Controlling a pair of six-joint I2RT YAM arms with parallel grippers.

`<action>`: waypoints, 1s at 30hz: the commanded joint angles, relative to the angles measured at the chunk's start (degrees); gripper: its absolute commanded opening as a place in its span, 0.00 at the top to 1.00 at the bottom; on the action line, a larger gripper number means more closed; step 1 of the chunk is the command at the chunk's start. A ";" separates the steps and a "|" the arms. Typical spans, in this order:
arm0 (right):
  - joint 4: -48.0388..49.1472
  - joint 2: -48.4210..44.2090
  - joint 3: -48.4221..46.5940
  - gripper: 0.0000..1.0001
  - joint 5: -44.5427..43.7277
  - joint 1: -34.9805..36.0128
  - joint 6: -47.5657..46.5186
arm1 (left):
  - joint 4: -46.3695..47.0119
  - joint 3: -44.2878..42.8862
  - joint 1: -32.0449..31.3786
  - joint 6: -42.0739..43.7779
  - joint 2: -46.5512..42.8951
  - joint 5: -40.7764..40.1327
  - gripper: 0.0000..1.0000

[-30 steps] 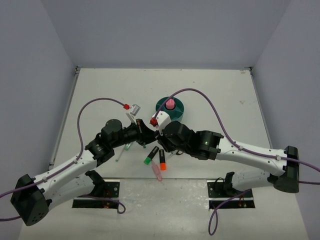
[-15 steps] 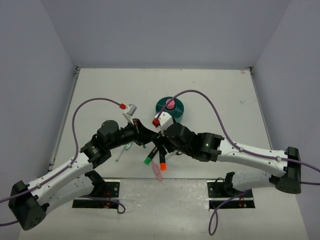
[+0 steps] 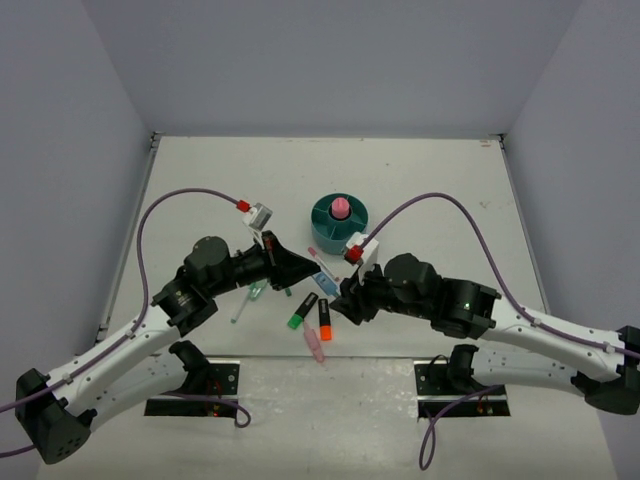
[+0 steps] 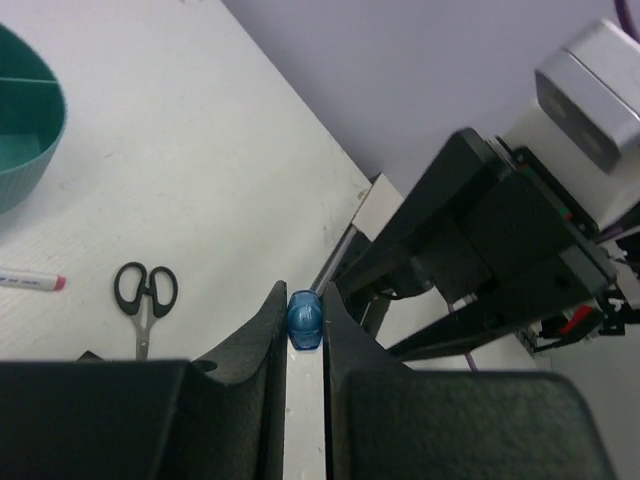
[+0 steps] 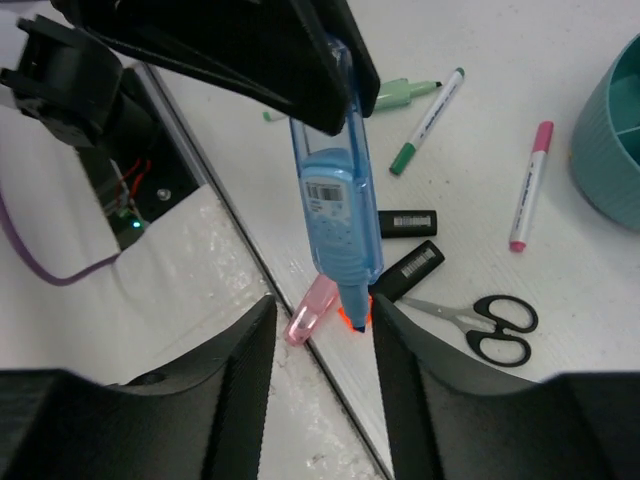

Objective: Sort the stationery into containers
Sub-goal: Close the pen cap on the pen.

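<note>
We look down on a white table [image 3: 430, 170] with two white-and-black arms reaching in from its near edge. The left arm [image 3: 125, 342] and the right arm [image 3: 545, 325] meet near the middle.

A round teal desk organizer [image 3: 352, 222] stands at 12 o'clock of that meeting point. A pink-capped glue stick [image 3: 340, 207] stands upright in its central well.

The left gripper [image 4: 303, 298] is clamped on a blue marker [image 5: 335, 200]. It holds the marker in the air above the table by its upper end, tip down.

The right gripper [image 5: 322, 312] sits below it with its jaws apart. The marker's dark tip hangs between the two fingers without touching either one.

Loose stationery lies flat on the table under the marker. In the right wrist view, small black-handled scissors [image 5: 492, 325] lie at 4 o'clock of the marker tip. Two highlighters with black bodies [image 5: 408, 224] lie just beside the marker's right edge. In the top view their caps show green [image 3: 297, 321] and orange [image 3: 325, 332]. A pink highlighter [image 5: 310, 312] lies at 8 o'clock of the tip.

A white pen with a pink tip [image 5: 530, 185] lies near the organizer's wall. A white pen with a green tip [image 5: 428, 120] and a pale green pen [image 5: 402, 94] lie at 1 o'clock of the marker.
</note>
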State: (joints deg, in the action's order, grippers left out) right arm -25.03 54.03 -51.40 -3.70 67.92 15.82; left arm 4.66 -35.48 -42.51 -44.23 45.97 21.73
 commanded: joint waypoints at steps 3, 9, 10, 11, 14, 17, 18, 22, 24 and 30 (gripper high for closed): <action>4.45 -4.76 2.32 0.60 13.20 -7.76 4.19 | 10.79 -1.15 -0.20 4.85 -3.35 11.39 1.00; 7.88 -5.16 2.30 0.60 23.96 -8.16 4.04 | 14.21 -1.17 -0.29 3.69 -3.82 14.90 1.00; 8.40 -5.01 2.08 0.61 25.47 -8.16 4.04 | 14.18 -1.32 -0.29 3.65 -3.49 15.01 1.00; 8.98 -4.92 1.89 0.63 26.69 -8.16 4.04 | 14.15 -1.44 -0.29 3.58 -3.17 15.06 1.00; 10.57 -5.21 1.66 0.75 27.83 -8.16 4.04 | 14.15 -1.69 -0.29 3.32 -2.64 14.92 1.00; 11.38 -5.78 1.80 0.92 28.22 -8.10 3.60 | 13.89 -1.99 -0.26 3.39 -2.78 14.92 1.00; 11.41 -5.96 1.92 0.97 28.17 -8.07 3.52 | 13.71 -2.14 -0.29 3.54 -2.95 14.87 1.00; 11.59 -6.00 2.67 1.00 27.91 -8.16 3.03 | 11.94 -3.01 -0.25 4.64 -4.40 13.59 1.00; 11.85 -5.91 3.56 1.00 27.96 -8.12 2.85 | 11.16 -3.23 -0.29 5.04 -5.78 11.12 1.00; 12.31 -6.08 6.41 1.00 28.58 -8.10 2.93 | 9.70 -4.43 -0.20 6.46 -9.36 6.12 1.00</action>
State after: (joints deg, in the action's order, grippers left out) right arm -13.48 48.41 -47.15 23.30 59.66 18.95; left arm 13.52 -36.26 -42.88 -40.50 38.90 32.71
